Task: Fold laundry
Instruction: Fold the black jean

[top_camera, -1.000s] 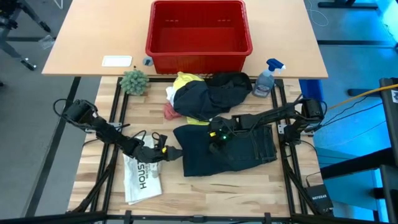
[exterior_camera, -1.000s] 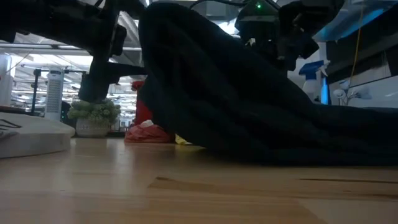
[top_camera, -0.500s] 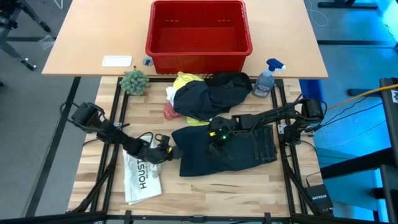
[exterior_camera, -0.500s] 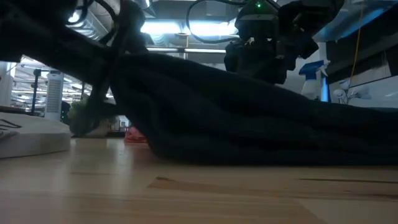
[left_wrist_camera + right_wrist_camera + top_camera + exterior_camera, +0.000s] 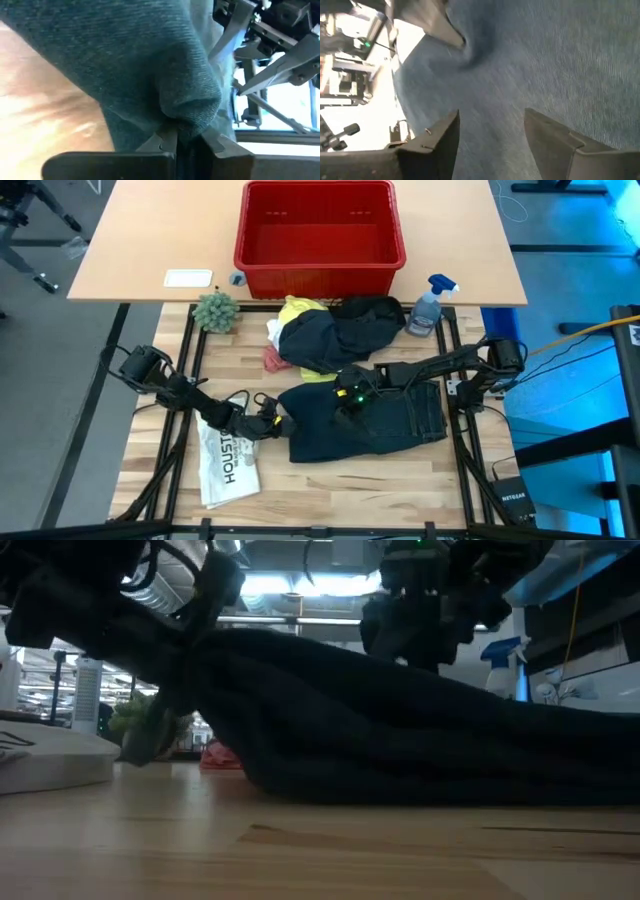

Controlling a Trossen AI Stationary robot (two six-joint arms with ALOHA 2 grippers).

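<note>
Nearest us on the wood table (image 5: pixel 330 480) lies the flat white HOUSTON item (image 5: pixel 228 465), front-left, w/ the left arm crossing just above it. The left gripper (image 5: pixel 272 422) is clamped tight on the left edge of the dark trousers (image 5: pixel 370 420); in the left wrist view we see a fold of the cloth (image 5: pixel 165 75) bunched and pinched between its fingers (image 5: pixel 165 142). The trousers lie folded across the table's middle-right, their left end lifted by the left gripper, and in the low view they (image 5: pixel 400 740) fill most of the width and block nearly everything behind. The right gripper (image 5: pixel 348 402) sits over the trousers' upper-left part, fingers (image 5: pixel 442 140) spread apart w/ cloth (image 5: pixel 545 60) beneath them; we can't tell if they touch it, and nothing is gripped. Farther back a second dark garment (image 5: pixel 345 330) lies heaped on the yellow T-shirt (image 5: pixel 298 307), w/ the white cloth (image 5: pixel 275 330) and pink cloth (image 5: pixel 274 360) at the heap's left edge. A small green plant (image 5: pixel 216 310) stands left of the heap, a spray bottle (image 5: pixel 428 306) right of it. Beyond, on the lighter tabletop, the red basket (image 5: pixel 320 268) sits open, w/ a small white flat object (image 5: pixel 189 278) to its left.
</note>
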